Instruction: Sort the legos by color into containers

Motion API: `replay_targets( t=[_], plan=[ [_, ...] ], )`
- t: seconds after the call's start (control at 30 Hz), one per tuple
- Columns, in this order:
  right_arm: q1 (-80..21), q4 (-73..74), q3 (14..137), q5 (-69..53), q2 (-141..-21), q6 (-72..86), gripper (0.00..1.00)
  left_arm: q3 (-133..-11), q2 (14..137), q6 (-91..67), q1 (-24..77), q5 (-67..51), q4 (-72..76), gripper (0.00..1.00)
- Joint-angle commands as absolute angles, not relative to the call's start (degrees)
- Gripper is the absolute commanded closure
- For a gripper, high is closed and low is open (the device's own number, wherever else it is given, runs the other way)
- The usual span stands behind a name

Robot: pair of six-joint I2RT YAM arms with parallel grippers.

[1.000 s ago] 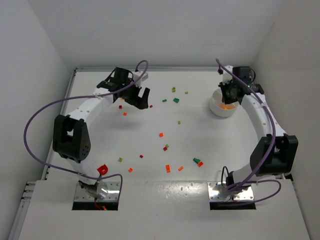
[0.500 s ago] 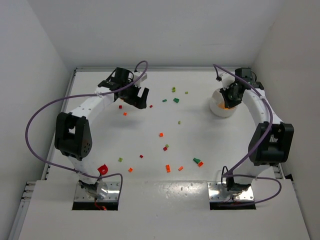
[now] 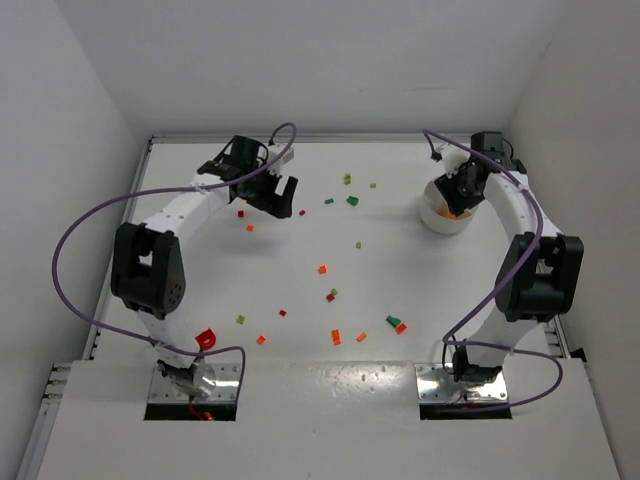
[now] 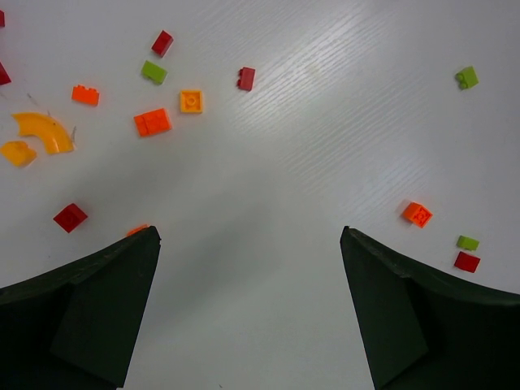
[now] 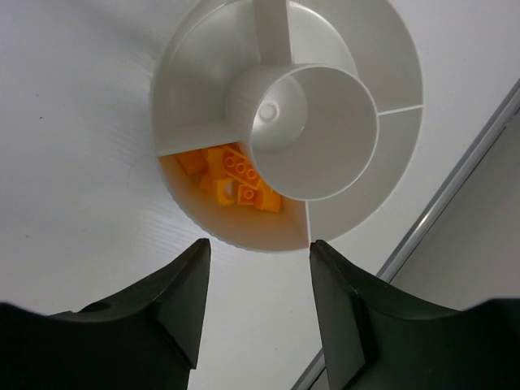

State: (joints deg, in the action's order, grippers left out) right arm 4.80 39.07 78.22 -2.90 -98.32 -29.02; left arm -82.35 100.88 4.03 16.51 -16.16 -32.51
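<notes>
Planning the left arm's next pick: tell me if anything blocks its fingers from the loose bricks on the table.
Nothing visible does. The left fingers are open above the table. The orange brick and the red brick just beyond them lie loose, with nothing over them.

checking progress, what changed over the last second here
The right arm's elbow swung toward the far side; the right gripper shifted slightly, open over the orange legos in the white dish. The left gripper edged slightly left, open and empty. Nothing was grabbed or released. The loose legos and dish stayed put.
</notes>
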Motion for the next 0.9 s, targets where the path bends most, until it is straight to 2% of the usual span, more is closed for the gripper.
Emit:
replay_targets(
  t=[0.0, 0.03, 0.13, 0.17, 0.23, 0.27, 0.37, 0.5, 0.57, 0.67, 0.7, 0.77, 0.8, 0.87],
  plan=[
    [5.6, 36.7, 81.8, -2.1, -98.3, -30.5, 0.48, -84.6, 101.4, 4.0, 16.4, -16.3, -32.0, 0.00],
    [5.6, 36.7, 82.3, -2.1, -97.7, -30.0, 0.46, -84.6, 101.4, 4.0, 16.4, -16.9, -32.0, 0.00],
    [5.6, 35.1, 82.9, -4.4, -93.8, -25.3, 0.46, -84.6, 102.1, 4.0, 16.4, -18.2, -32.0, 0.09],
    [6.2, 34.0, 82.4, -5.7, -92.3, -24.0, 0.45, -85.3, 103.1, 3.4, 16.4, -18.2, -32.0, 0.15],
    [6.2, 32.6, 79.9, -10.1, -87.4, -21.3, 0.38, -86.9, 105.5, 2.5, 17.0, -18.2, -32.0, 0.21],
    [6.2, 31.7, 78.5, -11.7, -85.7, -20.3, 0.29, -87.5, 106.3, 1.9, 17.0, -18.2, -32.0, 0.23],
    [5.5, 29.7, 73.1, -15.9, -81.5, -19.6, 0.26, -90.0, 109.8, 0.6, 17.6, -17.1, -32.0, 0.35],
    [5.5, 35.2, 74.1, -23.1, -82.7, -15.7, 0.25, -93.2, 113.9, -0.6, 18.7, -13.9, -32.0, 0.38],
    [6.1, 39.8, 77.3, -29.1, -85.8, -16.4, 0.00, -95.4, 115.7, -1.2, 18.7, -12.7, -32.0, 0.39],
    [6.1, 41.7, 77.3, -32.9, -86.9, -15.1, 0.02, -98.5, 119.1, -1.8, 19.2, -11.2, -32.0, 0.43],
    [6.1, 41.7, 77.3, -33.5, -86.9, -14.6, 0.10, -99.1, 119.8, -1.8, 19.2, -10.6, -32.5, 0.44],
    [5.4, 40.9, 77.3, -35.3, -87.4, -14.1, 0.19, -100.0, 121.6, -1.8, 19.2, -9.1, -32.5, 0.45],
    [5.4, 40.9, 77.3, -35.3, -87.5, -14.1, 0.30, -100.5, 121.6, -1.8, 19.2, -9.1, -32.5, 0.45],
    [5.4, 40.3, 77.3, -36.8, -87.5, -12.7, 0.33, -100.5, 123.4, -1.8, 19.2, -9.1, -32.5, 0.45]
  ],
)
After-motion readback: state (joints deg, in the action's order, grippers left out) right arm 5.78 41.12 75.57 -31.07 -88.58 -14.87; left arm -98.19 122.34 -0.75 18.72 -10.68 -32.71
